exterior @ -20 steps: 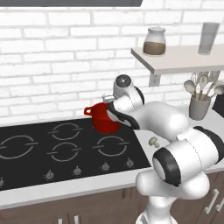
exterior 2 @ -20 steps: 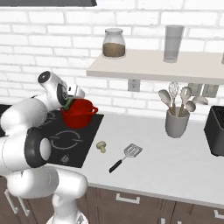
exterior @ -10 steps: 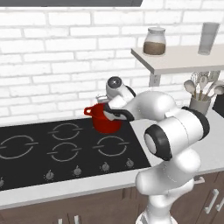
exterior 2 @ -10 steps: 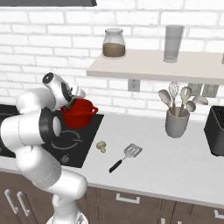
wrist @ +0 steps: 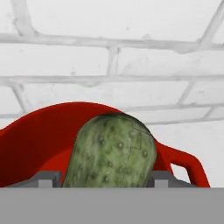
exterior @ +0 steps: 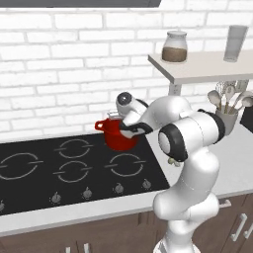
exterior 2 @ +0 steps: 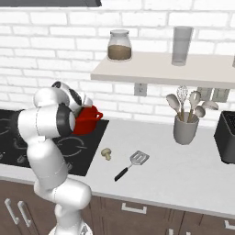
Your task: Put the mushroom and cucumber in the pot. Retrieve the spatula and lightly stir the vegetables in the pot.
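While the arm reaches over the back right corner of the black cooktop [exterior: 74,168], the gripper [wrist: 109,177] sits just above the pot [exterior: 118,134], its fingers pinching the cucumber [wrist: 111,151] between them. Hand view: the cucumber, a bumpy green piece with a rounded end, stands out from between the two fingertips and points into the open red pot [wrist: 39,140], whose far rim and one loop handle are visible against the white brick wall [wrist: 109,43]. Left base view: the pot stands on the cooktop at its rear right burner, close to the wall, with the wrist of the arm directly over its right side. Right base view: the pot [exterior 2: 87,121] is partly hidden behind the arm's upper links. On the grey counter [exterior 2: 183,170] to the right of the cooktop lie the mushroom [exterior 2: 107,154], small and pale, just beside the cooktop's edge, and near it the spatula [exterior 2: 131,165], with a dark handle and slotted metal blade. Farther right stands a grey utensil cup [exterior 2: 185,130] holding spoons and a whisk. A wall shelf [exterior 2: 160,73] above carries a lidded jar [exterior 2: 120,46] and a glass [exterior 2: 181,46].
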Controlling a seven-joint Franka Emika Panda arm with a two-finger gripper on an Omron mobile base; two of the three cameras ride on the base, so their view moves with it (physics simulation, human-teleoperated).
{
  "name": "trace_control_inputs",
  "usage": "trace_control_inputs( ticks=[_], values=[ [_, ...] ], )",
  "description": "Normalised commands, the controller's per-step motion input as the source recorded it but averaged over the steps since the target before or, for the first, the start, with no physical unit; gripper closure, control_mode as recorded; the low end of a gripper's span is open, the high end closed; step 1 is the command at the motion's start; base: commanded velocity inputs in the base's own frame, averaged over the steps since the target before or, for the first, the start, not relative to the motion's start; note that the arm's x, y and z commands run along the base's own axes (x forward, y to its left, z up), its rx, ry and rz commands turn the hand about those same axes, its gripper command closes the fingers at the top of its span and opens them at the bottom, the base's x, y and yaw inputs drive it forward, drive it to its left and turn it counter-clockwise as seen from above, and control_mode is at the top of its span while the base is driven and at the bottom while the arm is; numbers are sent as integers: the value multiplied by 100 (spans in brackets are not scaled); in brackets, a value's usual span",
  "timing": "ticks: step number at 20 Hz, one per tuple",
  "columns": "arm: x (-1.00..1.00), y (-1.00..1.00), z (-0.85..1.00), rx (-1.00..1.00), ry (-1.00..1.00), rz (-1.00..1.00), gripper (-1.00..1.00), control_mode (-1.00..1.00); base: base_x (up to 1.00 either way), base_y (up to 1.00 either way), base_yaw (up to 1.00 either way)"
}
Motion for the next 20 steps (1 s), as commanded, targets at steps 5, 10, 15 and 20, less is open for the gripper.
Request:
trace_control_inputs(
  ticks=[5,10,15,20],
  values=[
    [24,0,-38,0,1,-6,100,-100,0,0,0],
    [13,2,-23,0,0,-7,-100,-100,0,0,0],
    [6,0,-1,0,0,-5,-100,-100,0,0,0],
    [0,0,53,7,0,0,-100,-100,0,0,0]
  ],
)
